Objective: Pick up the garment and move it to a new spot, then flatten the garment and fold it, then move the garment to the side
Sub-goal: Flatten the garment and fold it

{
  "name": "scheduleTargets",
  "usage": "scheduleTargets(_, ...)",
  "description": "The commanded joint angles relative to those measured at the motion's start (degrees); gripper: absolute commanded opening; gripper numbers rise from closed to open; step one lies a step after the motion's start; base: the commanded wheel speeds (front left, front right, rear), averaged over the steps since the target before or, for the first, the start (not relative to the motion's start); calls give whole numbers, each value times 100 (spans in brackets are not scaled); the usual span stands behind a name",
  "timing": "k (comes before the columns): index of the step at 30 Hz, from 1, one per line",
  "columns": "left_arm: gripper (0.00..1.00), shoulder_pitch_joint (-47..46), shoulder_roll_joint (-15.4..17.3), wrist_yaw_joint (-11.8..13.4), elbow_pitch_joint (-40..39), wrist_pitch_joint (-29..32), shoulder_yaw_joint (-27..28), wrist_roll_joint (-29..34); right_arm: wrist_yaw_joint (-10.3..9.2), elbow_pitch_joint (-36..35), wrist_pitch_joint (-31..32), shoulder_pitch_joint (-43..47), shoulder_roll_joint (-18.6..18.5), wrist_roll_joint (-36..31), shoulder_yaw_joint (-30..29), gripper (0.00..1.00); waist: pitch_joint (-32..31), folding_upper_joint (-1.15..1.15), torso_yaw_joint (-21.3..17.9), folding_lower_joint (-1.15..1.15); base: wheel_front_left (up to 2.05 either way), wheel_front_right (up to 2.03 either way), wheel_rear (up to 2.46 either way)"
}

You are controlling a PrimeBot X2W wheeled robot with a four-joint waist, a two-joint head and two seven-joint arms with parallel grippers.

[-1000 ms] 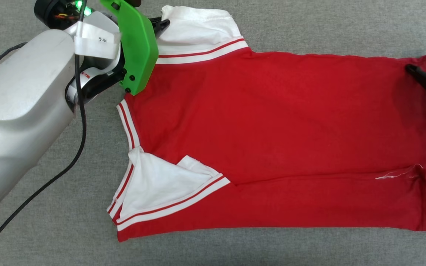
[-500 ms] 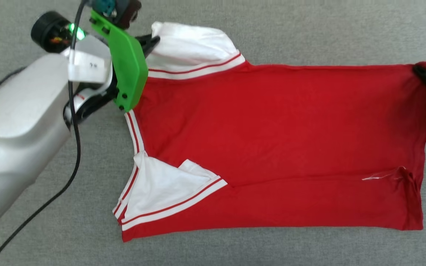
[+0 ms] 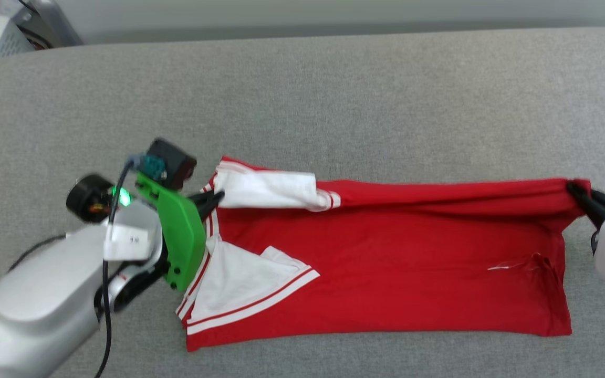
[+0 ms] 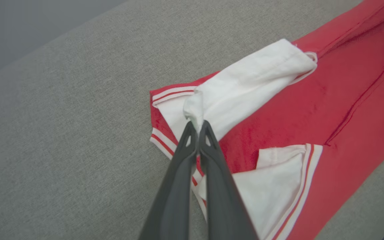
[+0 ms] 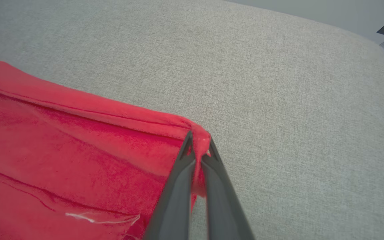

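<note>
Two grippers, head view: the left gripper (image 3: 216,197) was pinched on the far white sleeve (image 3: 268,189); the right gripper (image 3: 576,188) was clamped on the far hem corner of the sports shirt (image 3: 386,252).
Shirt, head view: it lay lengthwise on the grey upholstered surface (image 3: 334,105), collar end to the left, its far edge raised and drawn taut between the grippers, its near part flat.
In the way: the green wrist bracket (image 3: 179,239) covered part of the striped collar; a black cable (image 3: 105,320) hung beside the pale left forearm (image 3: 34,299).
Left wrist view: the fingers were pressed together on a bunched fold of sleeve; the near sleeve (image 4: 278,186) lay folded over the red body.
Right wrist view: the fingers were closed on a nub of red fabric; a loose white thread (image 5: 102,218) lay near the hem.
</note>
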Motion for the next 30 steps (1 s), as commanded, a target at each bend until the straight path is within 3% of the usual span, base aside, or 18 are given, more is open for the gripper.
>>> scheduleTargets(1,0,270,109,122,-109,-75,-28,-75,-3,-94,-97,254,-15,21,-60,0,-275,0,58,0,0,0,0)
scheduleTargets(12,0,1674,480,801,-751,-429,-309,-370,-3,-711,-215,1872,235,-74,-757,0,-353,0,45,0,0,0,0)
scheduleTargets(22,0,1792,133,785,-253,-543,-364,-460,-3,-408,264,1987,545,-201,-727,0,-15,0,34,0,0,0,0)
scheduleTargets(23,10,1799,101,786,-215,-601,-334,-480,-3,-380,283,1978,556,-159,-721,0,-17,0,41,0,0,0,0)
scheduleTargets(24,41,1805,81,790,-177,-671,-299,-493,-3,-380,279,1964,547,-103,-735,15,-33,0,56,0,0,0,0)
scheduleTargets(25,100,1799,87,819,-138,-751,-276,-451,-3,-388,237,1946,530,-53,-798,84,-60,0,63,0,0,0,0)
scheduleTargets(26,100,1803,94,865,-103,-838,-246,-416,-3,-407,213,1935,513,-20,-842,100,-97,0,61,0,0,0,0)
scheduleTargets(30,100,1879,102,1007,-101,-1266,-78,-369,-3,-750,242,1966,359,285,-980,100,-249,0,63,0,0,0,0)
